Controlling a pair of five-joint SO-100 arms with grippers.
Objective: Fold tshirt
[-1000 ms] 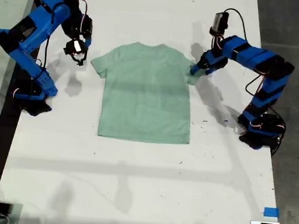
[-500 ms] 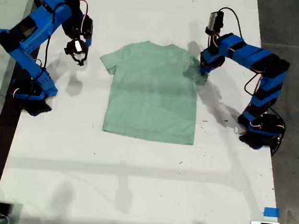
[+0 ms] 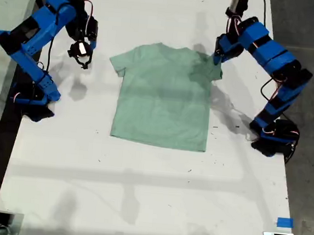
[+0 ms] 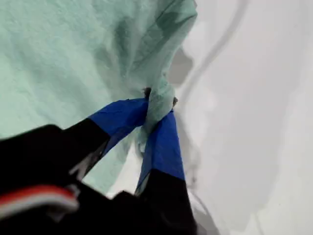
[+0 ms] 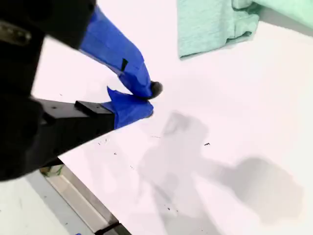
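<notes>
The tshirt (image 3: 163, 99), soft pale mint-green cloth with a faintly fuzzy weave, lies mostly flat on the smooth white table (image 3: 139, 193), neck toward the far edge, hem straight and square. My first gripper (image 3: 217, 58), at the exterior view's right, is clamped on the sleeve there: its blue-taped fingers (image 4: 164, 147) pinch a bunched ridge of fabric, lifting that corner into a wrinkled peak. My second gripper (image 3: 81, 57), at the exterior view's left, hangs over bare table beside the other sleeve (image 5: 215, 27), blue tips pressed together, gripping nothing.
</notes>
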